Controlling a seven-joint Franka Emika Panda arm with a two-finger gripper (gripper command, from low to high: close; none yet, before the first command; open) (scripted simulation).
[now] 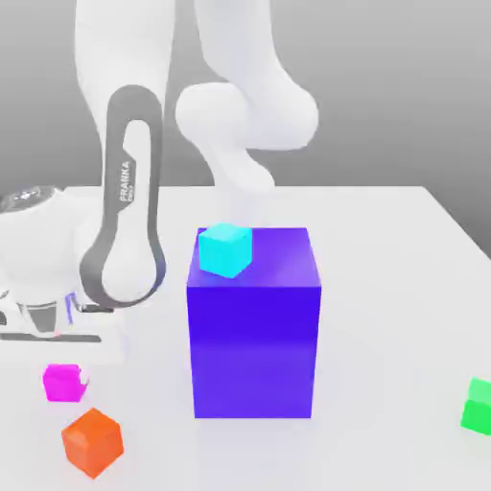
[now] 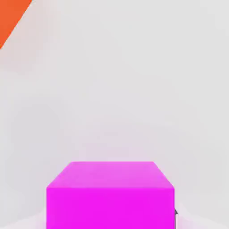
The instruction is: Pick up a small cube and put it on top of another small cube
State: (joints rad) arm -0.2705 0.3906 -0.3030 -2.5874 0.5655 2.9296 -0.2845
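Note:
A small magenta cube (image 1: 63, 382) rests on the white table at the exterior view's left. My hand has come down over it and my gripper (image 1: 67, 372) is shut on this cube, which looms close in the hand view (image 2: 109, 197). A small orange cube (image 1: 93, 441) lies just in front of it, apart from it, and its corner appears in the hand view (image 2: 11, 20). A small cyan cube (image 1: 225, 249) sits on the top near corner of a tall blue block (image 1: 254, 336).
The tall blue block stands mid-table, to the exterior view's right of my hand. A small green cube (image 1: 477, 405) lies at the far right edge. My arm's white links (image 1: 125, 230) arch over the table's left and back.

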